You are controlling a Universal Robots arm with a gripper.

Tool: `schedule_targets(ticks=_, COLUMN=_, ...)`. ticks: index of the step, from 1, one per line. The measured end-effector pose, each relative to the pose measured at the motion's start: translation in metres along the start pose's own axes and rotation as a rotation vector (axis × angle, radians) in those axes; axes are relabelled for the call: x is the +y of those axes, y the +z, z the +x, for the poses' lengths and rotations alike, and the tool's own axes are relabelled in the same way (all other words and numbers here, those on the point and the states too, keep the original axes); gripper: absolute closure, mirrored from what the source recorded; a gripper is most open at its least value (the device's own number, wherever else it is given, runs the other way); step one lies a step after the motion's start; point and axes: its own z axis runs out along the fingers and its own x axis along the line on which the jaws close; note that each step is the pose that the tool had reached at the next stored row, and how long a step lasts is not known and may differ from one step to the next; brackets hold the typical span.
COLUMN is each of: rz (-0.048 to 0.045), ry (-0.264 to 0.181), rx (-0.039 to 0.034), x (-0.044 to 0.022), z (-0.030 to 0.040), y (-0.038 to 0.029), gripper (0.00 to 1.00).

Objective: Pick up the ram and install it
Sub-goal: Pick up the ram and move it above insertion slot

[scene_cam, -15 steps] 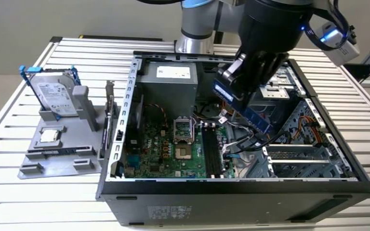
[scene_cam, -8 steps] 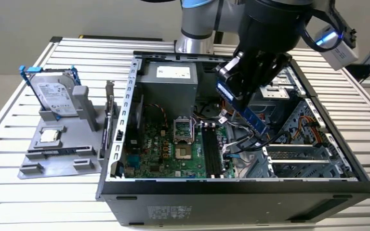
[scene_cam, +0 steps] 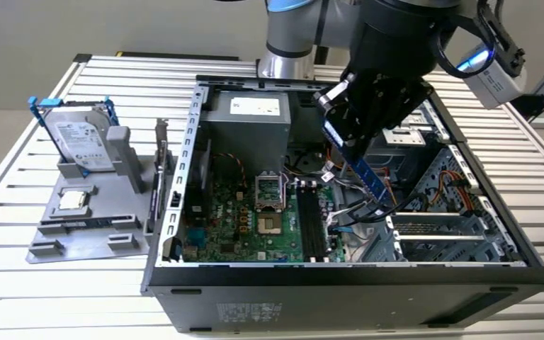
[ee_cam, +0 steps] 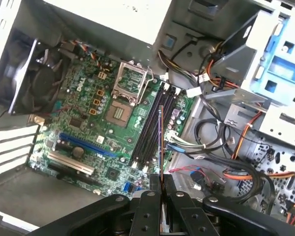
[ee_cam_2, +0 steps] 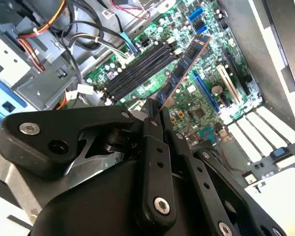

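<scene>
Ram, a long thin blue circuit-board stick (ee_cam: 161, 142), is clamped at one end in the black gripper (ee_cam: 161, 184) and hangs tilted inside the open grey computer case (scene_cam: 348, 304). Pick-up looks done and install is in hand; the stick is not seated. In the exterior view the long black plastic memory slots (scene_cam: 312, 212) lie about 8 o'clock from its free end. Seating likely needs its edge parallel over one slot, then a straight push.

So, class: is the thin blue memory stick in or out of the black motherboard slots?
Out. The thin blue memory stick is clamped in the jaws, above the long black plastic motherboard slots, not touching them.
</scene>
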Motion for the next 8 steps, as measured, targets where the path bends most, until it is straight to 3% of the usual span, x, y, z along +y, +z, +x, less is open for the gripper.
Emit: schedule_targets(ticks=8, rz=-0.0002, ry=0.107, rx=0.0004, x=0.0000, z=0.0000, y=-0.0001, gripper=1.00)
